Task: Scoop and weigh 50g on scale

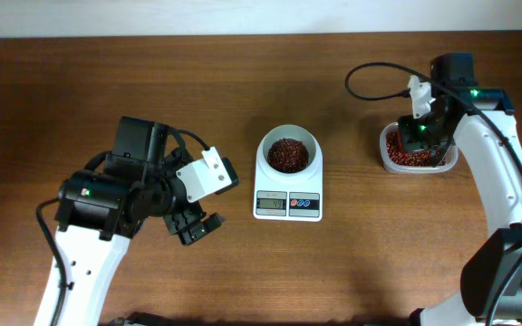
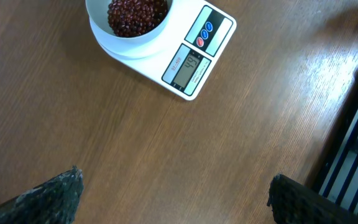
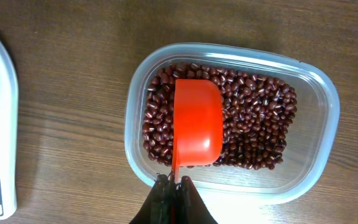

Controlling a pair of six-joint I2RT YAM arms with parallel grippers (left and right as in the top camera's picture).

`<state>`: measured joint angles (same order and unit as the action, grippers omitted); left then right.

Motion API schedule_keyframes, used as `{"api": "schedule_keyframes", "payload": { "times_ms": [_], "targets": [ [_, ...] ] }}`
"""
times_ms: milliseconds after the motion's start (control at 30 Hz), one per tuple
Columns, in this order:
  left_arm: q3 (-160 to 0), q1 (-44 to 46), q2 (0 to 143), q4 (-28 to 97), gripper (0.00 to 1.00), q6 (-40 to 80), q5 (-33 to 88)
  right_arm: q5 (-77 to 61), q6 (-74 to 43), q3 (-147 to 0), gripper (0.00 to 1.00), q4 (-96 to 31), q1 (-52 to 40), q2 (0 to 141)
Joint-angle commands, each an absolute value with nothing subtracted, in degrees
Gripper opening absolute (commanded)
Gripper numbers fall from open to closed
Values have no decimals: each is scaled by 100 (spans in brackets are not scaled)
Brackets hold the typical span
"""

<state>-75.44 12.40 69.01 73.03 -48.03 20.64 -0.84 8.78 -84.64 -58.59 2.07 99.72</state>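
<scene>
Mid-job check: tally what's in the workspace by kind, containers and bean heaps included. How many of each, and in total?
scale: 1
bowl: 1
tub: 1
scoop: 1
bean heaps: 2 (one in the bowl, one in the tub)
Total: 6

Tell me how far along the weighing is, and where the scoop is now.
Done: the bowl on the scale holds a heap of beans, and the display shows 49. In hand: the right gripper is shut on the scoop, over the tub. The left gripper hangs open. Left: confirm the reading, top up if short.
</scene>
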Motion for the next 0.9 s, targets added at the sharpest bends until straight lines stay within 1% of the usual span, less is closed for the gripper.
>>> {"api": "schedule_keyframes", "payload": {
  "times_ms": [0,267,433,467,567,867],
  "targets": [
    [-7585,1221,6925,7295,99,-4873,2167,104,808,-8442,4,-5889,233,10068],
    [-7585,1221,6925,7295,99,-4873,2165,-47,805,-8368,4,-6038,233,10068],
    [-7585,1221,6925,7295,99,-4873,2167,-152,805,-8368,4,-6399,233,10068],
    [-7585,1221,6925,7295,99,-4873,2165,-187,805,-8368,4,-6407,233,10068],
    [-7585,1221,6925,7295,99,-4873,2165,-864,803,-8368,4,-6198,235,10068],
    [-7585,1221,6925,7295,99,-4873,2165,-1074,652,-8368,4,-6213,242,10066]
  ]
}}
